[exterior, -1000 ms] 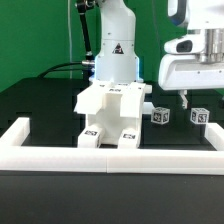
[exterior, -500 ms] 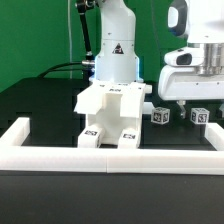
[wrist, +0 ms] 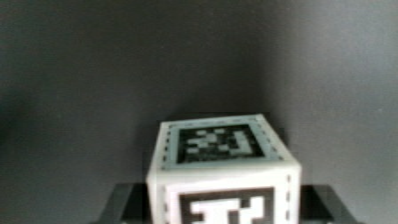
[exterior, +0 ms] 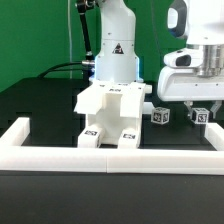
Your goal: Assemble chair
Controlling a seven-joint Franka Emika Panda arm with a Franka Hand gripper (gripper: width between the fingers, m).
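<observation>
One small chair block [wrist: 221, 165] sat between my gripper's closing fingers on the exterior view's right, so I judged a slow, straight lift best, keeping it square.

The chair [exterior: 112, 112] stands behind the wall [exterior: 110, 157] and before the arm's base [exterior: 115, 55]. To the exterior view's right of it lie two blocks: the near block [exterior: 159, 116] just beside it, the far block [exterior: 201, 116] under the gripper [wrist: 219, 208], between its fingers.
</observation>
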